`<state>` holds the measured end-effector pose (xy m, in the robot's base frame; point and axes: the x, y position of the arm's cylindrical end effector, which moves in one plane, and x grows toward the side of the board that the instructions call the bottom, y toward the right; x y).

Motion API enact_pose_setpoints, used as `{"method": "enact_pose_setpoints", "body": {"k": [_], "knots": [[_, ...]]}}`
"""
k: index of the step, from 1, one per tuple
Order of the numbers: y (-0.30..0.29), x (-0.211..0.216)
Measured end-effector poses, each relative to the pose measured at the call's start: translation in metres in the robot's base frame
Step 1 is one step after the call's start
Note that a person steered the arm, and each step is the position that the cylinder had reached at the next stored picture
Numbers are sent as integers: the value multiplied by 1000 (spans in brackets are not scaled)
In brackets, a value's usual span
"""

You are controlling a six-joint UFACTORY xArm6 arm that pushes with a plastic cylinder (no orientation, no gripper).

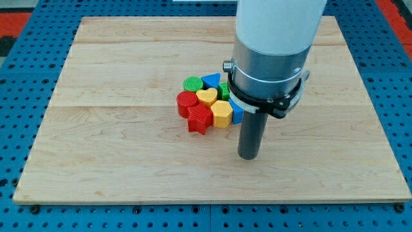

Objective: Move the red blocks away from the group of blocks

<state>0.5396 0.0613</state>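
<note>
A tight group of blocks sits near the middle of the wooden board (116, 148). A red round block (187, 103) is at the group's left and a red star-shaped block (199, 120) at its lower left. They touch a yellow heart block (206, 96) and a yellow hexagonal block (221, 114). A green round block (192, 84), a blue block (210, 80) and a second green block (223, 89) lie along the top. Another blue block (237, 115) is partly hidden behind the arm. My tip (248, 156) is to the lower right of the group, apart from the blocks.
The arm's wide grey and white body (273, 45) covers the group's right side and the board's upper right. A blue perforated base (19, 84) surrounds the board.
</note>
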Motion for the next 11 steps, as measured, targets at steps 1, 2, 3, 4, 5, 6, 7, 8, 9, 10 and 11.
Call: {"method": "enact_pose_setpoints", "body": {"k": [1,2,3,4,5,6,7,8,9,10,11], "knots": [[0,-12],[-3,-29],[-38,-46],[-51,-36],[-59,-35],[-94,-69],[-117,-103],[-118,-108],[-127,-109],[-158,-110],[-174,-115]]}}
